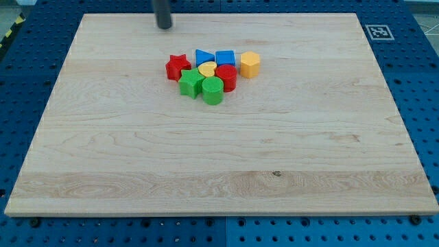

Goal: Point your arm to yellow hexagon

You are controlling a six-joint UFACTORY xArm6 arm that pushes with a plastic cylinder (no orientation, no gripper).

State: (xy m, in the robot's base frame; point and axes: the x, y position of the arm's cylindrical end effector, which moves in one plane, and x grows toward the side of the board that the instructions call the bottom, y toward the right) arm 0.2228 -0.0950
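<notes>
Camera view, one item: yellow hexagon (250, 64), rightmost of the bench (329, 151) cluster, beside blue cube (225, 58). We judged it light, rigid, slidable. Our tip (164, 27), no grasping tool, stood well up-left.

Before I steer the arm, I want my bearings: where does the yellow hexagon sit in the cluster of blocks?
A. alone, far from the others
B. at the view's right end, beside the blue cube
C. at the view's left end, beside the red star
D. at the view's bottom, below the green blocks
B: the yellow hexagon is the rightmost block, next to the blue cube; my tip is up-left of the cluster, touching nothing.
</notes>
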